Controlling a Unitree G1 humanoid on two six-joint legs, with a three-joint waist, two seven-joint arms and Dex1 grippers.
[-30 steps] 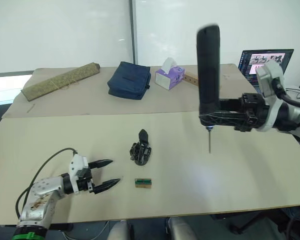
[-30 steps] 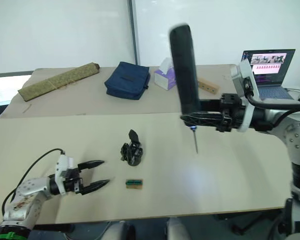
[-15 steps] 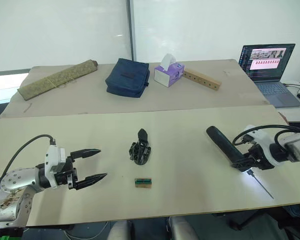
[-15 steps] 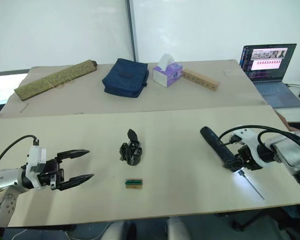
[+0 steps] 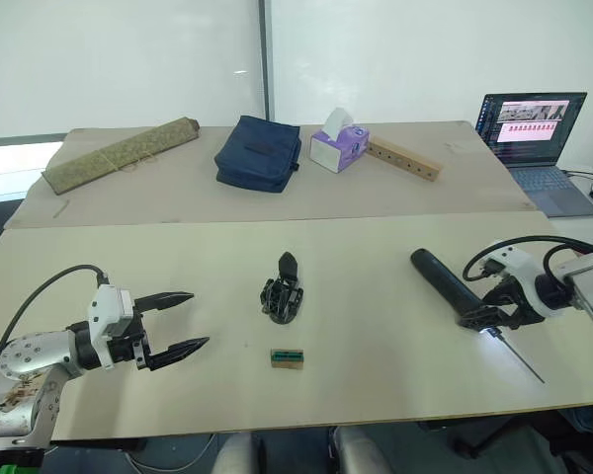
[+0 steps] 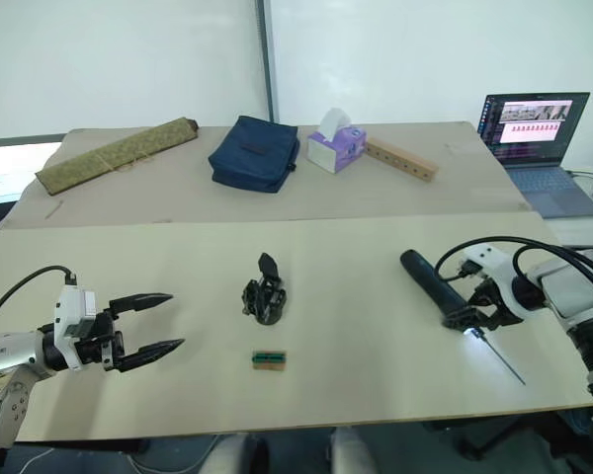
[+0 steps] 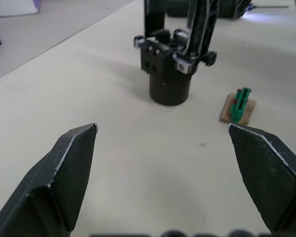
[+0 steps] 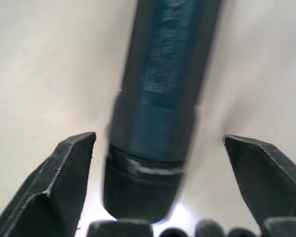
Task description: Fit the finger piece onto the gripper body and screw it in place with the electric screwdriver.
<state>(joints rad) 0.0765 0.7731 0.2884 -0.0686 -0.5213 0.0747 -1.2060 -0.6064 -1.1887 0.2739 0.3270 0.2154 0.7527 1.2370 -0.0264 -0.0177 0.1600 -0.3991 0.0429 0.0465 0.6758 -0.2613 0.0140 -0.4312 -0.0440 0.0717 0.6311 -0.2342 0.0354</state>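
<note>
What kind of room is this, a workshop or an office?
Probably an office or lab used for bench tests: plain tables, an open laptop, a tissue box, and an electric screwdriver lying well to the right of a gripper body.

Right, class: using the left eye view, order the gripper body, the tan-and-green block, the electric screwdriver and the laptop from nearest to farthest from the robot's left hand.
1. tan-and-green block, just right of the left hand, near the table's front.
2. gripper body, centre table, only slightly farther.
3. electric screwdriver, far right, at the right hand.
4. laptop, back right corner.
</note>
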